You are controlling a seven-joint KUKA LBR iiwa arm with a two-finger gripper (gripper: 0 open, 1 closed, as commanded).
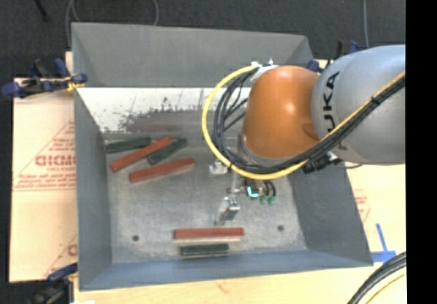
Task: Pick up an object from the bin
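My gripper (pixel 227 212) hangs below the orange wrist cover in the middle of the bin, a little right of centre. Just beneath it, near the front wall, lies a long red-brown bar (pixel 208 233), and right in front of that bar a shorter dark green bar (pixel 204 249). The gripper's tip stands slightly above and behind the red-brown bar; nothing shows between its fingers.
At the back left of the bin lies a loose group of bars: a dark green bar (pixel 128 145), a red-brown bar (pixel 142 154) crossing it, another dark green bar (pixel 166 151) and a red-brown bar (pixel 162 171). The arm covers the bin's right back part.
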